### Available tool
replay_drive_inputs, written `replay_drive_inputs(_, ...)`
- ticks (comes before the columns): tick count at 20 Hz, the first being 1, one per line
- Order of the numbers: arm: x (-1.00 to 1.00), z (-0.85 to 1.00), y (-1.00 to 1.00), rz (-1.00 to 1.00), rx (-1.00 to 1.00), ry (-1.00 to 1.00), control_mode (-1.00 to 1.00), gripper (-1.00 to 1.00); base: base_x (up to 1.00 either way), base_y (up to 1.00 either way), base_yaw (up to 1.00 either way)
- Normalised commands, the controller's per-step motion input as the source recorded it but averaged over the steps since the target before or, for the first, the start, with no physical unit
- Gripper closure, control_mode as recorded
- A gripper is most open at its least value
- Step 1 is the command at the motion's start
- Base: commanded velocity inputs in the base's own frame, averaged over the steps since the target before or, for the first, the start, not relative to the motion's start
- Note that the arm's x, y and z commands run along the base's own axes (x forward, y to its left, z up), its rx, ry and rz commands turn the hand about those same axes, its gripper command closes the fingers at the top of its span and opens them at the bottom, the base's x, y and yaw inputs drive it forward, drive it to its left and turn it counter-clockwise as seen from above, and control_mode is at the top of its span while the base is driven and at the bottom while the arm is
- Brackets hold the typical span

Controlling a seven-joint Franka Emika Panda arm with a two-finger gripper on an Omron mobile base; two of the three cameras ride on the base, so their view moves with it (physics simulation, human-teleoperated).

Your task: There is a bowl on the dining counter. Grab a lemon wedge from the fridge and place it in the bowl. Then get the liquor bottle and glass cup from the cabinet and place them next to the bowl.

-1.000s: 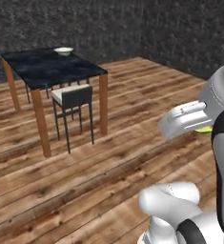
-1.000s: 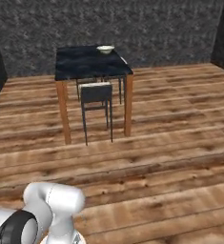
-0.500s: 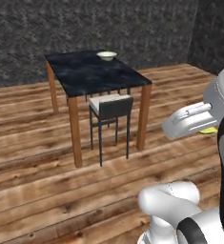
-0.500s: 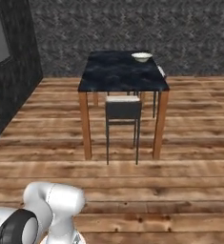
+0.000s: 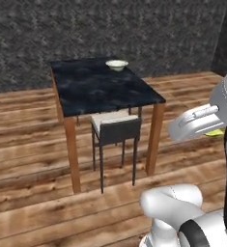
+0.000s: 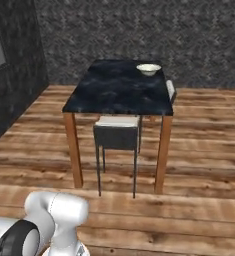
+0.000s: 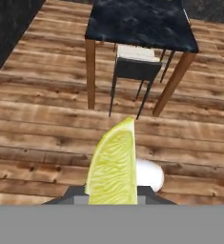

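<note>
My gripper (image 7: 113,194) is shut on the lemon wedge (image 7: 114,164), a yellow-green slice that stands upright between the fingers and hides most of them. In the left base view a bit of the wedge (image 5: 213,132) peeks out under my white hand at the right edge. The dining counter (image 5: 100,87) (image 6: 119,87) (image 7: 137,24), dark veined marble on wooden legs, stands ahead across the plank floor. The pale bowl (image 5: 116,64) (image 6: 148,69) sits at its far end, well away from the gripper.
A dark chair with a pale seat (image 5: 116,130) (image 6: 116,137) (image 7: 135,66) is pushed under the counter's near end. Another chair (image 6: 171,92) shows at its far right side. Dark stone walls close the back and the left (image 6: 19,75). Open wooden floor lies between me and the counter.
The whole picture has shifted as the base drove and turned: the counter now sits closer and more centred. The wedge stays in the gripper's hold.
</note>
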Motion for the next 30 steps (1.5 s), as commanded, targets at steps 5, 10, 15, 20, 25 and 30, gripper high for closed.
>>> replay_drive_inputs(5,0.00,0.00,0.00,0.00,0.00,0.00,1.00,1.00,1.00,-0.84,0.15)
replay_drive_inputs(10,0.00,0.00,0.00,0.00,0.00,0.00,1.00,1.00,1.00,-0.89,0.14)
replay_drive_inputs(15,0.00,0.00,0.00,0.00,0.00,0.00,1.00,1.00,1.00,-0.92,0.14)
replay_drive_inputs(20,0.00,0.00,0.00,0.00,0.00,0.00,1.00,1.00,1.00,-0.91,0.17)
replay_drive_inputs(25,0.00,0.00,0.00,0.00,0.00,0.00,1.00,1.00,1.00,-0.90,0.28)
replay_drive_inputs(30,0.00,0.00,0.00,0.00,0.00,0.00,1.00,1.00,0.91,-0.80,0.41)
